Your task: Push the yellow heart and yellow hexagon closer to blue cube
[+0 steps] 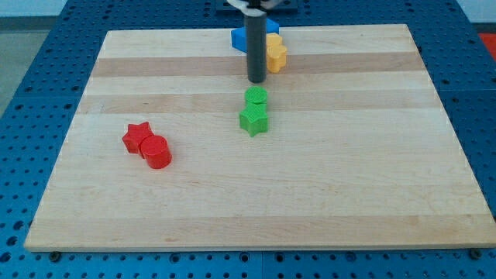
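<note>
Near the top centre of the frame, my tip sits on the wooden board, just below and left of a yellow block and just above the 2 green blocks; a blue block, presumably the blue cube, lies at the board's top edge, touching or nearly touching the yellow one; there is no pincer on this rig, only a rod, so nothing is clenched, released or grasped. To my judgement the yellow pieces already crowd the blue one, so the step calls for small nudges only: come at the yellow block from its lower right side and press it up and leftward, slowly, so it does not skid off the top edge or knock the blue block away. Much is hard to read: the rod covers the join between blue and yellow; I cannot tell heart from hexagon, or whether 1 yellow piece or 2 are stacked in that patch; the blue outline is partly cut by the rod too. At lower left, well apart, a red star touches a red cylinder.
</note>
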Controlling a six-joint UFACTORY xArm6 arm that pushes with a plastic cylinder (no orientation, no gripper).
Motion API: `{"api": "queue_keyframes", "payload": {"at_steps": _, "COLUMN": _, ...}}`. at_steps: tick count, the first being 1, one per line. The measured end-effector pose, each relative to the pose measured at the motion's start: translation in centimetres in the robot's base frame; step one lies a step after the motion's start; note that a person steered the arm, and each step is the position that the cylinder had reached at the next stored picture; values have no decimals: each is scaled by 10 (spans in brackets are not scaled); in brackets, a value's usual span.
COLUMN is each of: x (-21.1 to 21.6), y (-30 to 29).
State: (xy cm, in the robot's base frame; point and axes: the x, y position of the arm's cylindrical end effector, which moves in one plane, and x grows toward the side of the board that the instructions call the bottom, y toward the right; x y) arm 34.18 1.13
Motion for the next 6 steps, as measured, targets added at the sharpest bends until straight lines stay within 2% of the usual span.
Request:
{"api": "queue_keyframes", "payload": {"at_steps": 1, "x": 15, "y": 28}}
{"api": "queue_keyframes", "payload": {"at_steps": 4, "x": -31, "y": 31}}
{"api": "queue_keyframes", "payload": {"at_steps": 6, "x": -38, "y": 30}}
